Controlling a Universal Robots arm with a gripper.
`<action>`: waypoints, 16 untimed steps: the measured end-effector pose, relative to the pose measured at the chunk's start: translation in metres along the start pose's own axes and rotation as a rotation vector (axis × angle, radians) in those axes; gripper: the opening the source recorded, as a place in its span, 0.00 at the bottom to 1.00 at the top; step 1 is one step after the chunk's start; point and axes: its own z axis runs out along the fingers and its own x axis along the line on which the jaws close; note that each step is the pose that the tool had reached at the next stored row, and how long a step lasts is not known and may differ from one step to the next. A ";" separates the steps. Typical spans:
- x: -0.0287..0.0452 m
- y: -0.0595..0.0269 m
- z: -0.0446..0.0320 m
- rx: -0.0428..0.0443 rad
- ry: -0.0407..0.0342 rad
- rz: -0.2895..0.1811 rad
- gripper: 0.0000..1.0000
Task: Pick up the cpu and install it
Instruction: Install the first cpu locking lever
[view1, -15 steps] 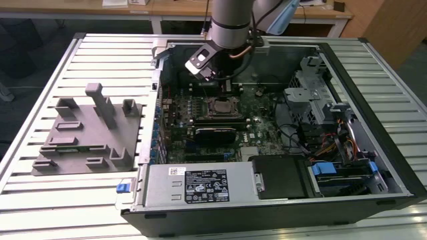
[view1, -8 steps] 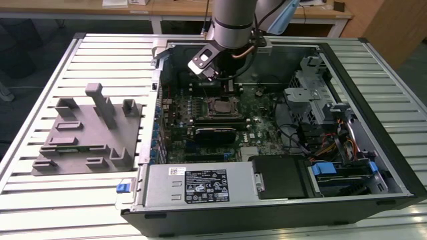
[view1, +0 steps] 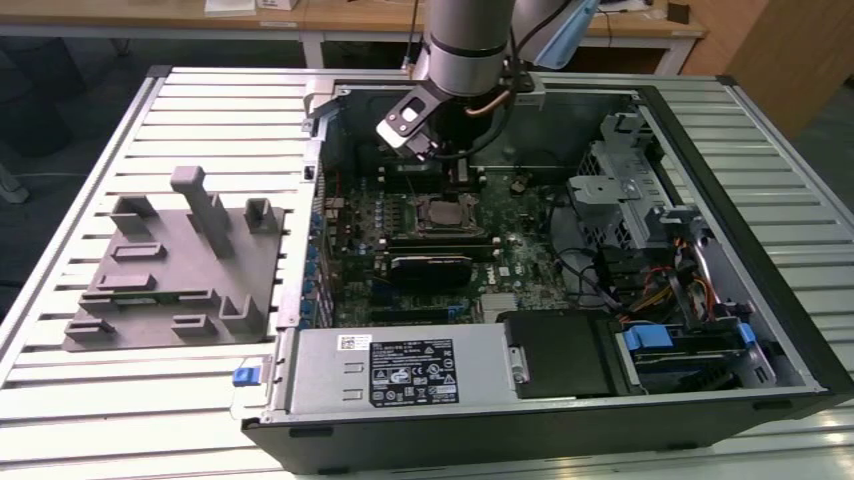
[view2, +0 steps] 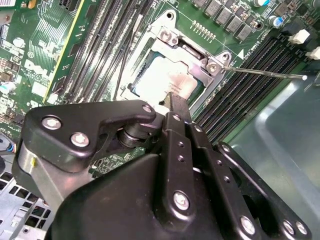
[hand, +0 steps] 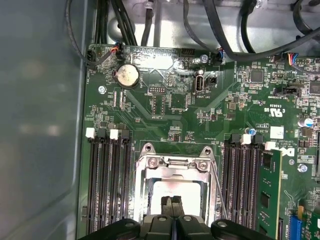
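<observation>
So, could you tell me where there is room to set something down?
Bare slats of the table are free on the near and far sides of the grey block, at the exterior view's left of the computer case. A strip runs past the case at the exterior view's right. Inside it is crowded, the arm over the chip.

In the first wrist view the gripper (hand: 173, 202) hangs directly over the cpu (hand: 189, 194), its two dark fingertips pressed together with no gap between them. The cpu lies flat inside the metal socket frame (hand: 175, 161), its pale top showing through the frame's opening. Whether the tips touch the chip cannot be told. Black memory slots (hand: 107, 185) run along both sides of the frame on the green motherboard (hand: 165, 107). A round coin battery (hand: 127, 75) sits well apart from the socket, near the board's edge, where black cables (hand: 106, 20) come in beside the grey chassis wall (hand: 40, 125).
</observation>
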 end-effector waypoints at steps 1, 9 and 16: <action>0.0000 0.0000 -0.0008 0.0000 -0.0001 0.000 0.11; -0.0002 0.0001 -0.0120 0.0001 0.0000 0.000 0.11; -0.0004 0.0002 -0.0319 0.0001 0.0000 0.000 0.11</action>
